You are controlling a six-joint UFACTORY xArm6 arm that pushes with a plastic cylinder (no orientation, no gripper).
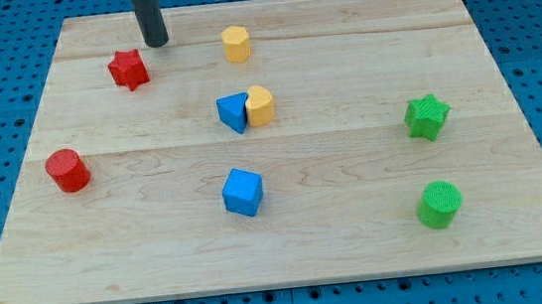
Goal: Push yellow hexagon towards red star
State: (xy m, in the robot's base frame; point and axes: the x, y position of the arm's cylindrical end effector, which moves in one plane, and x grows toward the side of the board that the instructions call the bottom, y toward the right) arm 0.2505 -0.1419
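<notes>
The yellow hexagon (236,44) stands near the view's top, a little left of centre. The red star (128,69) lies to its left, about a hand's width away. My tip (156,42) rests on the board just above and right of the red star, between the star and the yellow hexagon but closer to the star. It touches neither block.
A blue triangle (233,113) and a second yellow block (261,105) sit touching at the centre. A blue cube (243,192) lies below them. A red cylinder (67,170) is at the left. A green star (426,116) and a green cylinder (440,204) are at the right.
</notes>
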